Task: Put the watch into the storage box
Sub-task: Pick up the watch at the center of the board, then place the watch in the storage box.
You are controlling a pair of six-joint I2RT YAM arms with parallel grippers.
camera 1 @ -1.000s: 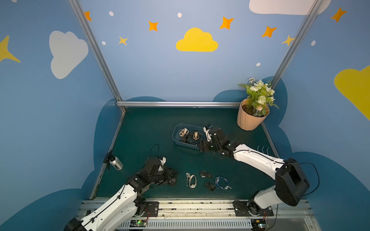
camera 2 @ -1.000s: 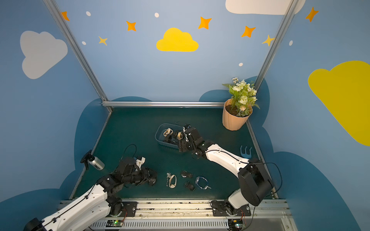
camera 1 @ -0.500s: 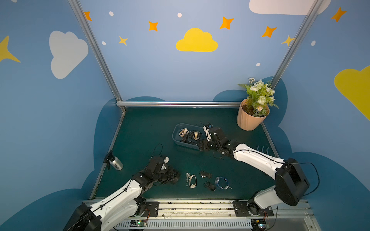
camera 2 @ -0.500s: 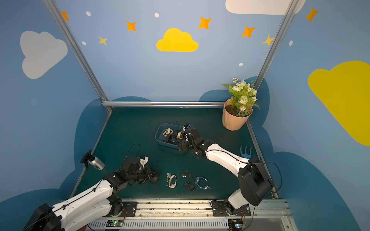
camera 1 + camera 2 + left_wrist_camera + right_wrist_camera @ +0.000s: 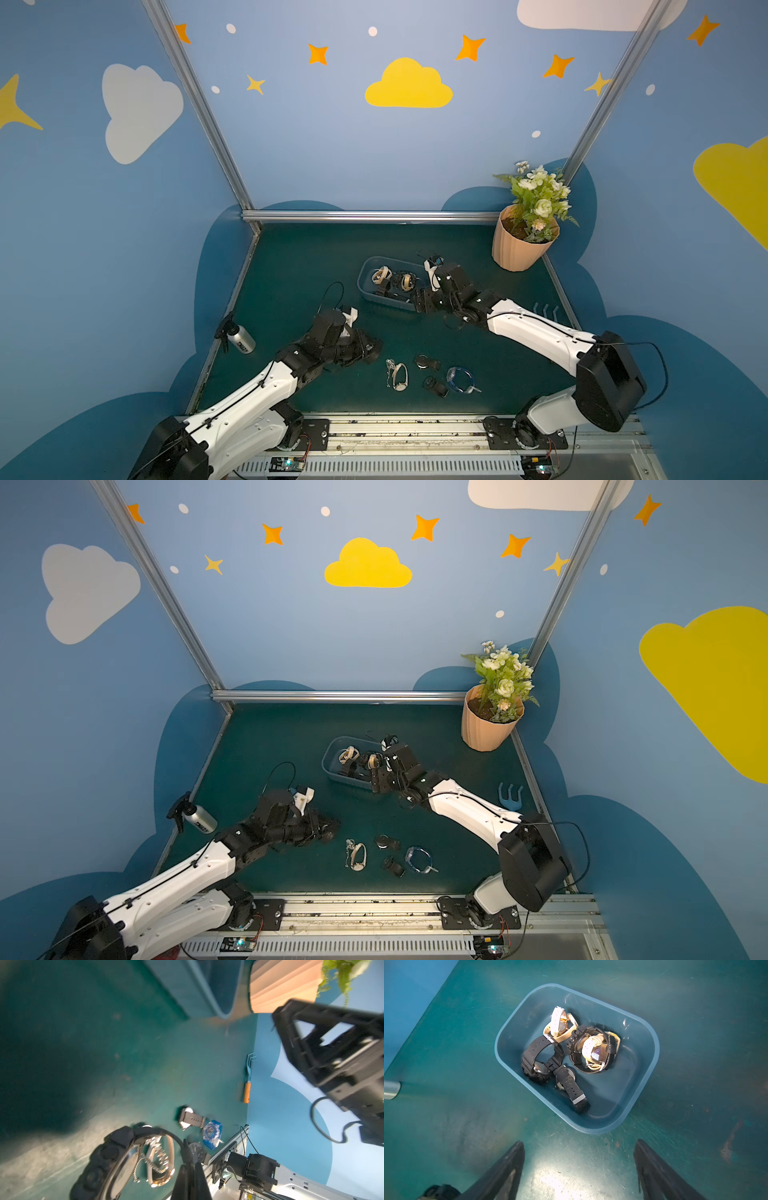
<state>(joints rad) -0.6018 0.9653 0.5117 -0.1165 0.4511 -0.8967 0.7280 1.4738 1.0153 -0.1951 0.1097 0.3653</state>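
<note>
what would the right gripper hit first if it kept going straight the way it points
Most likely the near wall of the storage box, which lies straight ahead of the open right gripper. Height is unclear, so it might pass over the rim onto the watches inside.

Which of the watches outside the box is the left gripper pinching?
The chunky black watch, its strap pinched in the shut left gripper; the white watch and blue watch lie free.

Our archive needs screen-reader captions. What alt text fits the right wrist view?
A blue-grey box on a green mat holds several black and cream watches. The right end effector stands open and empty, not touching the box.
</note>
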